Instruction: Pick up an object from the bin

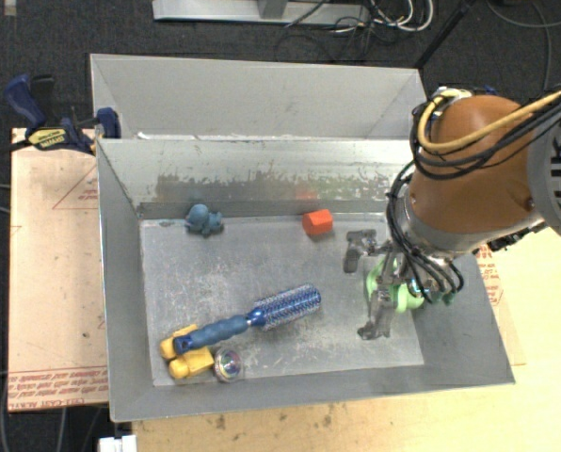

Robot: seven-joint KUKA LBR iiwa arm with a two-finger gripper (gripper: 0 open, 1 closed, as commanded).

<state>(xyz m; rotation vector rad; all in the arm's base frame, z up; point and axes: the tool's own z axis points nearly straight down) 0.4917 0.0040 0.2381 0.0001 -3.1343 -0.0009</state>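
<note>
As pincer (368,288) hovers, one brush (262,314), one cube (317,221).

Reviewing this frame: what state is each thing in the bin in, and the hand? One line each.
hand: open, low at the right of the bin.
green thing: between the hand's spread fingers, partly hidden, not clamped.
blue hairbrush: lying flat, bristles toward the right.
yellow thing: lying at the brush's handle end.
silver round thing: lying beside the yellow thing.
orange block: resting at the back, alone.
blue figure: resting at the back left.
</note>
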